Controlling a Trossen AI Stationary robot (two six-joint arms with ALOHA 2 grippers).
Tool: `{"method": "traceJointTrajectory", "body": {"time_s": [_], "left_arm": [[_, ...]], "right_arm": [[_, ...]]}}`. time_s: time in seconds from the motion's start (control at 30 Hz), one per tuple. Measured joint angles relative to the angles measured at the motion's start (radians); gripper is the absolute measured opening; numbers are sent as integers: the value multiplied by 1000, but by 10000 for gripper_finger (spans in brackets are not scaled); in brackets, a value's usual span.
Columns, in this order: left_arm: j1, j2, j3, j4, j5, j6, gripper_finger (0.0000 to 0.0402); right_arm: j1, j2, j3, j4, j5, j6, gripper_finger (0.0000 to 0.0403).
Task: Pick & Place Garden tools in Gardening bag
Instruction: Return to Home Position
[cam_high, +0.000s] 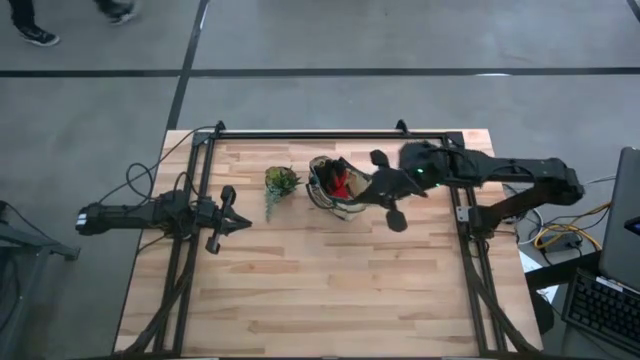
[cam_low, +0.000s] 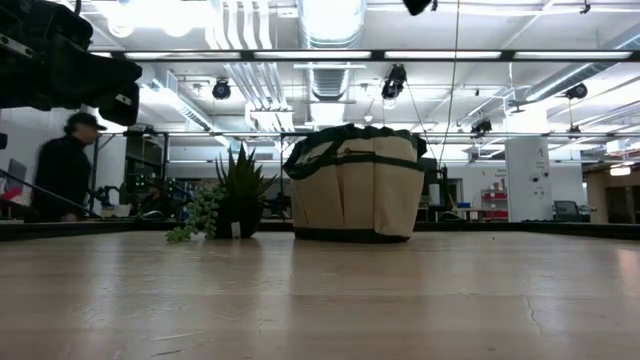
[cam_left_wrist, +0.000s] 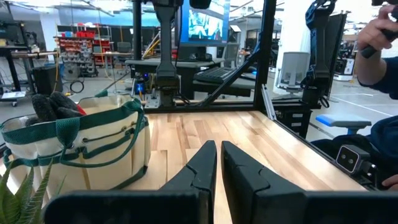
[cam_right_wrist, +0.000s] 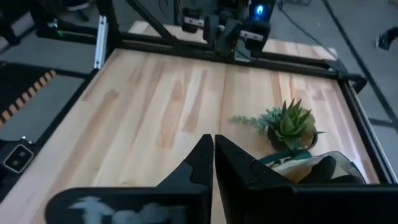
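Right gripper (cam_right_wrist: 212, 146) clenched, empty, above round tan fabric bag with green trim (cam_low: 355, 195). Black-and-red gloves (cam_high: 341, 183) sit inside, just below it, so it looks free to retract. Left gripper (cam_left_wrist: 219, 152) closed and parked, bag well ahead of it.

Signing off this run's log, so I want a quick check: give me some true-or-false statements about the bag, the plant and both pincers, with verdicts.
The gardening bag stands upright on the table. True.
The potted plant sits inside the bag. False: it stands on the table beside the bag.
Red gloves show in the bag's opening. True.
The right pincer grips pruning shears. False: it is shut and empty.
The left pincer hangs over the bag. False: it is at the table's left side, apart from the bag.
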Motion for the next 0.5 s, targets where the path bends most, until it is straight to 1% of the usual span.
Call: {"method": "traceJointTrajectory", "body": {"time_s": [0.27,0.4,0.5], "left_arm": [[0,0,0,0,0,0,28],[0,0,0,0,0,0,28],[0,0,0,0,0,0,28]], "right_arm": [[4,-229,-244,142,-4,30,8],[6,-348,-380,241,-4,64,8],[8,-437,-479,328,16,88,8]]}}
